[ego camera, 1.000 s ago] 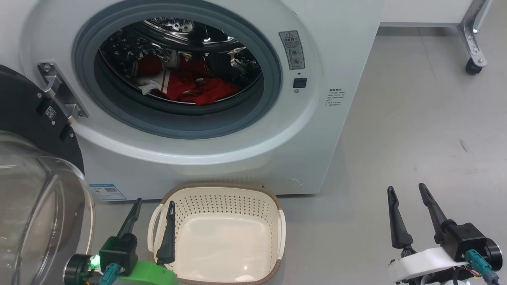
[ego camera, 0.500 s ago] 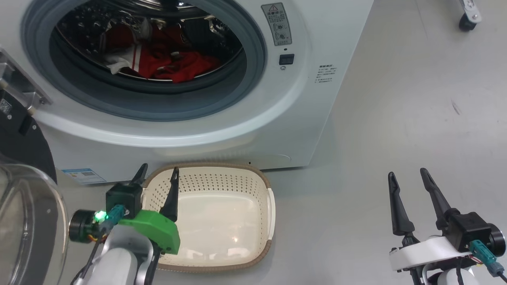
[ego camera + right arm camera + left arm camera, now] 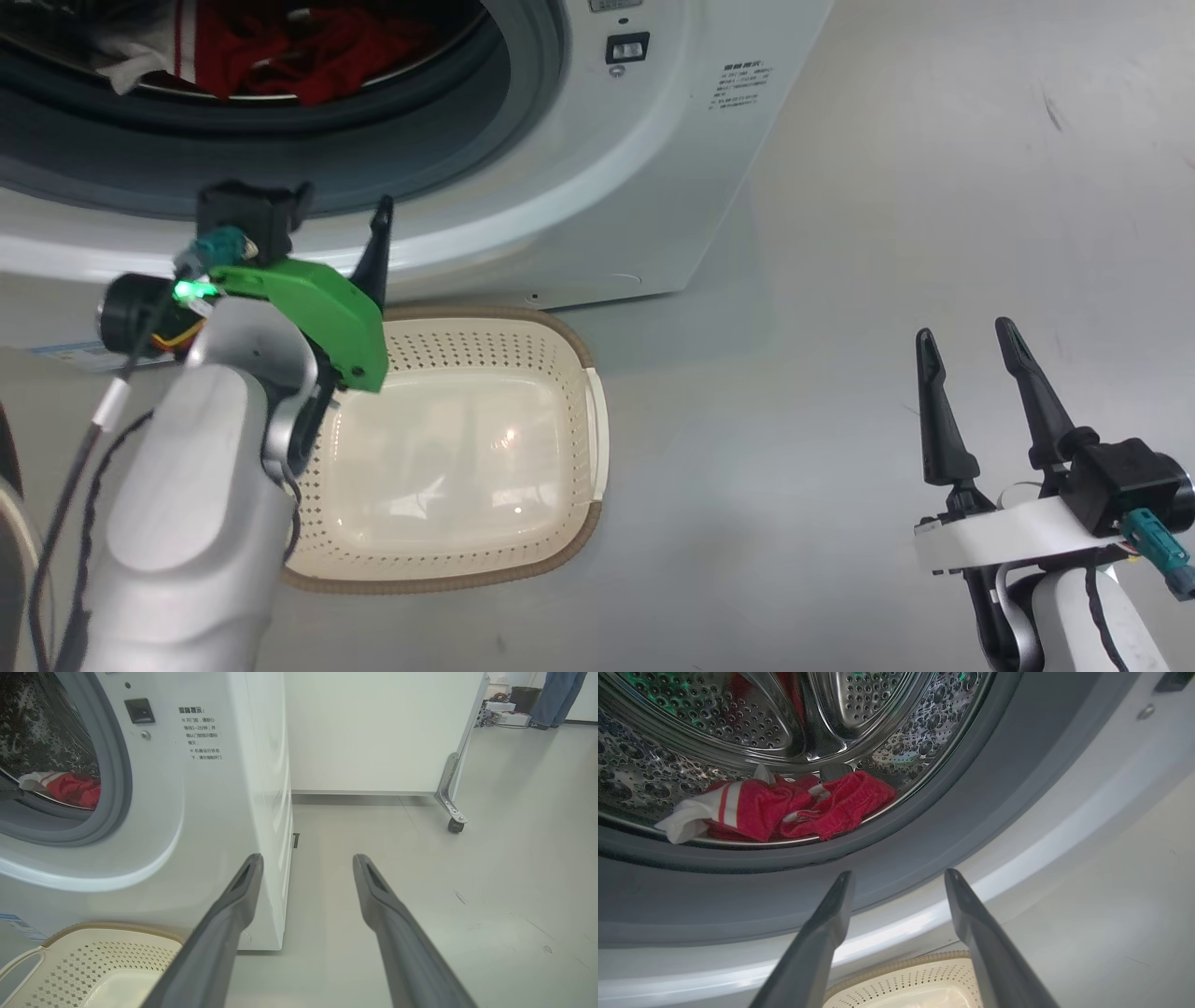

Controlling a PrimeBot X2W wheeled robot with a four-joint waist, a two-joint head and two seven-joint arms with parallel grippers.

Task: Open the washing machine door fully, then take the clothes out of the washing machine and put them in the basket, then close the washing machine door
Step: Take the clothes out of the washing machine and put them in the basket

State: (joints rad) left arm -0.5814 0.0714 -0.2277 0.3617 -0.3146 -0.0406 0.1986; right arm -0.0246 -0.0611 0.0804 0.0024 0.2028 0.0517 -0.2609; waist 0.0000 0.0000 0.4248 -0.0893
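Red clothes [image 3: 784, 807] lie in the drum [image 3: 714, 723] of the washing machine [image 3: 579, 187]. The basket [image 3: 588, 439], bottom bare, sits just in front of the washing machine. The left gripper [image 3: 897, 873], jaws apart, points toward the drum. The right gripper [image 3: 963, 330], jaws apart, hovers off its right side.

Upper left: white washing machine [image 3: 579, 187], port open, grey gasket [image 3: 523, 93] curving round it, red clothes [image 3: 280, 56] with a white piece lying low in the drum. Right of the port, a small black latch slot [image 3: 627, 47] and a patch of fine print [image 3: 742, 84]. On the grey floor [image 3: 887, 187] just before the machine, cream basket [image 3: 594, 439], brown-rimmed, its bottom bare and glossy. Over the basket's left edge, left gripper [image 3: 344, 201] on a green mount [image 3: 317, 308], fingers spread, aimed at the port's lower lip, nothing between them; pale forearm [image 3: 177, 523] below. Lower right, right gripper [image 3: 964, 331], fingers likewise spread, above bare floor, well apart from the basket.
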